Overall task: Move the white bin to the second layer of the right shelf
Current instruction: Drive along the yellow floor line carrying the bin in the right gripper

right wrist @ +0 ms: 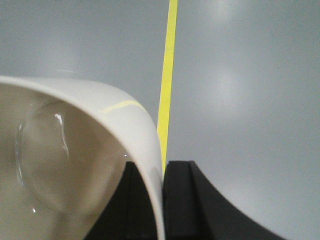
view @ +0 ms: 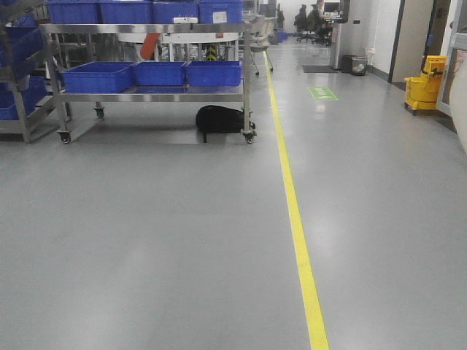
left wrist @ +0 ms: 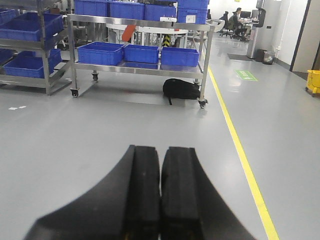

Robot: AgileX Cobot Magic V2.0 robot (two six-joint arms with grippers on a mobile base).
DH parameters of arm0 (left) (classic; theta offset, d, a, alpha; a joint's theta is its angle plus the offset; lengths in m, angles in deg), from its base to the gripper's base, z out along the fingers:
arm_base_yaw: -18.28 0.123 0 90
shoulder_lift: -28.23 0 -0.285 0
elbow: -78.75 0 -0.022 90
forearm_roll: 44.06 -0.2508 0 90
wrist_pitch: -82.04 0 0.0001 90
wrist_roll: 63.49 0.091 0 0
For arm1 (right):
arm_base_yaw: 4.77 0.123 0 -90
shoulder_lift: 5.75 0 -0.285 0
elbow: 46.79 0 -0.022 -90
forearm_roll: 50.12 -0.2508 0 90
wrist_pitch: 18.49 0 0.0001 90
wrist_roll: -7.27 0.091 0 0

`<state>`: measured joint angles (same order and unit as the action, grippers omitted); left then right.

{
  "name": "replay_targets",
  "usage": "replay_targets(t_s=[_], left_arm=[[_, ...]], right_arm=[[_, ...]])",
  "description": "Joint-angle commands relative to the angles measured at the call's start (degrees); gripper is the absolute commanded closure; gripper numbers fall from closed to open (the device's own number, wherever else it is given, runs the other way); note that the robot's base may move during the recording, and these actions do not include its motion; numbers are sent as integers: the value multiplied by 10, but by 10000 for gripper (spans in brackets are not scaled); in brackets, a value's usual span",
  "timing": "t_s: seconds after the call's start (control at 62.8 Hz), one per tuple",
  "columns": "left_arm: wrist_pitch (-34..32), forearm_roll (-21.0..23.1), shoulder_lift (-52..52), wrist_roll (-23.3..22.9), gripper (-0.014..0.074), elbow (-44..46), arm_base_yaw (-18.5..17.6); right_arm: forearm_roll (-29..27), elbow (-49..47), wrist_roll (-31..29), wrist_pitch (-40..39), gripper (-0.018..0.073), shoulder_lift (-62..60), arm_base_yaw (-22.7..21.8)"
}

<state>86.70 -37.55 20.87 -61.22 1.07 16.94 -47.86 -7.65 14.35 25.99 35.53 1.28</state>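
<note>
We held the right gripper [right wrist: 161, 172] pinched shut on rim wall of small glossy cream-white plastic tub [right wrist: 75, 150], tub body at 9 o'clock. Left gripper [left wrist: 160, 155] closed, empty. Roller shelf ahead. We judged: keep pinch firm, tub level.

Floor [view: 146, 240]: plain glossy grey. Floor line [view: 295, 219]: solid yellow. Crates [view: 98, 76]: uniform blue. Cart [view: 146, 29]: bare silver steel. Bag [view: 219, 119] beneath it: black. Mop bucket [view: 425, 84]: yellow. Floor sign [view: 322, 93]: green with a pale marking. Left gripper [left wrist: 161, 152] and right gripper [right wrist: 159, 170]: matte black. White bin [right wrist: 75, 165]: cream-white, unpatterned, with a yellow streak reflected on its rim.
</note>
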Motion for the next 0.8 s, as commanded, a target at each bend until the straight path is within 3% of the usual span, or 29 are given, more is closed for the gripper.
replay_targets(t_s=[0.0, 0.78], left_arm=[[-50, 1, 11, -3, 512, -16, -4], [-50, 1, 11, -3, 512, -16, -4]], right_arm=[[1, -18, 1, -50, 504, 1, -1], [1, -18, 1, -50, 504, 1, -1]])
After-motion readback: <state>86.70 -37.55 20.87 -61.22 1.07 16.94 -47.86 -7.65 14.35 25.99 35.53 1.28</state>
